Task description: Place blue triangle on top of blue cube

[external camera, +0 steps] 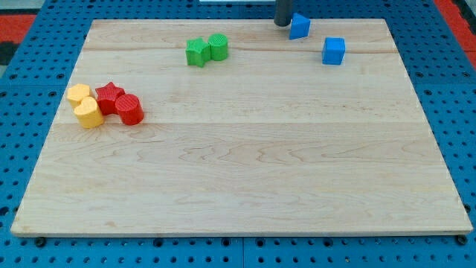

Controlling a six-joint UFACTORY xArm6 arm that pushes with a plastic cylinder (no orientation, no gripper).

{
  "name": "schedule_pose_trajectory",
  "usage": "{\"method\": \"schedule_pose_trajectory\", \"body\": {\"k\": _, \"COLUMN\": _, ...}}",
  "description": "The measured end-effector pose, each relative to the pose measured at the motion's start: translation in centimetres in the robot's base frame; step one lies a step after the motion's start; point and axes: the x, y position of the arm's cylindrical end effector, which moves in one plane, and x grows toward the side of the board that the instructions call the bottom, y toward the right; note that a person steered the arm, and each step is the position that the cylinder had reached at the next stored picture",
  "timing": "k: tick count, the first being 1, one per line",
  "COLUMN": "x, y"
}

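Observation:
The blue triangle [299,26] lies near the view's top edge of the wooden board [238,179], right of centre. The blue cube [333,50] sits just below and to the right of it, a small gap between them. My tip [282,23] is the lower end of a dark rod coming down from the view's top. It stands right at the triangle's left side, touching or nearly touching it.
A green star [196,53] and a green cylinder [218,47] sit together at top centre. At the left, a yellow block [78,94], a yellow heart [88,114], a red star [109,96] and a red cylinder [129,109] cluster. Blue pegboard surrounds the board.

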Motion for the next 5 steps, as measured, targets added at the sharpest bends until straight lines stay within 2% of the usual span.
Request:
{"method": "schedule_pose_trajectory", "body": {"k": 4, "x": 0.0, "y": 2.5}}
{"method": "schedule_pose_trajectory", "body": {"k": 5, "x": 1.3, "y": 2.5}}
